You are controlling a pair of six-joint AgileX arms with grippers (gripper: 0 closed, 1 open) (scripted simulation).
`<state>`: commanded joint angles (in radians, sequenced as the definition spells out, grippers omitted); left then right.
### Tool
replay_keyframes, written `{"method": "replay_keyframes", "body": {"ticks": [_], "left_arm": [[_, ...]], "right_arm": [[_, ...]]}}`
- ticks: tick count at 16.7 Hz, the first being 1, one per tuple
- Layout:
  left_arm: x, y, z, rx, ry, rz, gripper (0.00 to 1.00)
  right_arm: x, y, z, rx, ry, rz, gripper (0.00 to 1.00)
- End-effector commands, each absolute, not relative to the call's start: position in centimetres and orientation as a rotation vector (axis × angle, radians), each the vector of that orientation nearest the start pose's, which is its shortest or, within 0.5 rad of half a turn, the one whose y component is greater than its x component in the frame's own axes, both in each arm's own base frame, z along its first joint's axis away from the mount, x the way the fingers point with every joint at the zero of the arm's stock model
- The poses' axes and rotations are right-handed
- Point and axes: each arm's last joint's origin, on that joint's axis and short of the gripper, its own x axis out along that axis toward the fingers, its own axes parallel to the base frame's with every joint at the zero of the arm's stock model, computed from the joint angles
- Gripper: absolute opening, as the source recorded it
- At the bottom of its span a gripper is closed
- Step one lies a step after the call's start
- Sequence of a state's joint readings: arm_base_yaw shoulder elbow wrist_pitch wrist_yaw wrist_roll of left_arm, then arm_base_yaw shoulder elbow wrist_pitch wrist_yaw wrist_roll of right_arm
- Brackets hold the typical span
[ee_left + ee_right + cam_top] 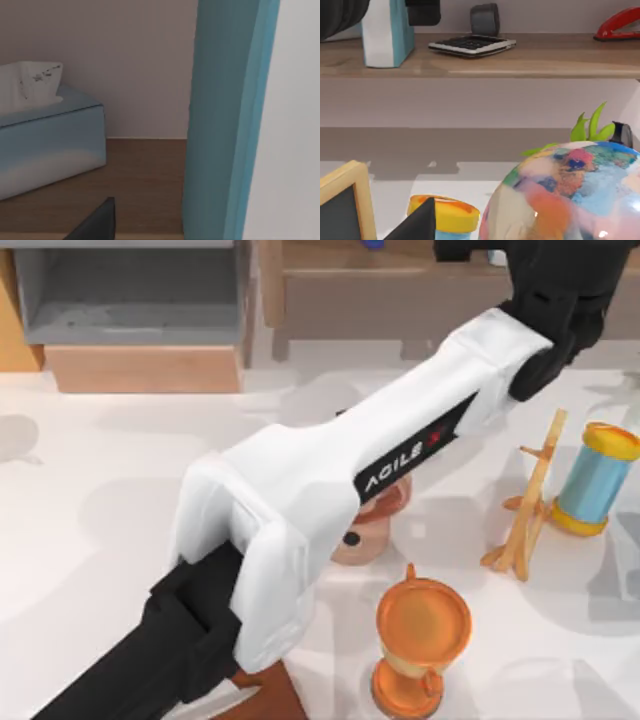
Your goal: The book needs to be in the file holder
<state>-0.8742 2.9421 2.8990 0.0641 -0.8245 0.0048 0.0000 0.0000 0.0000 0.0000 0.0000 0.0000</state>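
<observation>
Your left gripper [545,280] is stretched right across to the long wooden shelf [400,290] at the back right. The book [387,32], a flat teal slab with a white end, stands upright on that shelf, right up against the gripper. A boxy tissue box [50,145] sits near it. Can't tell whether either claw is clamped or spread. The file holder [130,300], with thin grey walls on a tan block, sits well apart at the back left. Your right gripper [422,222] sits low by a glossy painted globe [565,195].

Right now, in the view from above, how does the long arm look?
The left arm has rounded white shells between black sections. A black stripe on the white part carries light letters reading AGILE and a small red mark. A black wrist block sits at its far end, with no loose cables showing.
</observation>
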Motion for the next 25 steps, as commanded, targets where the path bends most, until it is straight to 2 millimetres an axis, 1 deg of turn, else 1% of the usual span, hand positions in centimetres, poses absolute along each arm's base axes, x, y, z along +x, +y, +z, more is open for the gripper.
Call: {"method": "replay_keyframes", "body": {"ticks": [1,14,15,22,23,25], "left_arm": [[42.26,-45.49,20.34,-0.013,-0.012,-0.018,1.00],[42.26,-45.49,20.34,-0.013,-0.012,-0.018,0.02],[42.26,-45.49,20.34,-0.013,-0.012,-0.018,0.00],[42.26,-45.49,20.34,-0.013,-0.012,-0.018,0.00],[42.03,-45.70,20.36,-0.012,-0.012,-0.023,0.00],[41.96,-45.63,20.84,-0.012,-0.012,-0.023,0.00]], "right_arm": [[10.57,-0.12,16.00,0.000,0.000,0.000,1.00],[10.57,-0.12,16.00,0.000,0.000,0.000,1.00],[10.57,-0.12,16.00,0.000,0.000,0.000,1.00],[10.57,-0.12,16.00,0.000,0.000,0.000,1.00],[10.57,-0.12,16.00,0.000,0.000,0.000,1.00],[10.57,-0.12,16.00,0.000,0.000,0.000,1.00]]}}
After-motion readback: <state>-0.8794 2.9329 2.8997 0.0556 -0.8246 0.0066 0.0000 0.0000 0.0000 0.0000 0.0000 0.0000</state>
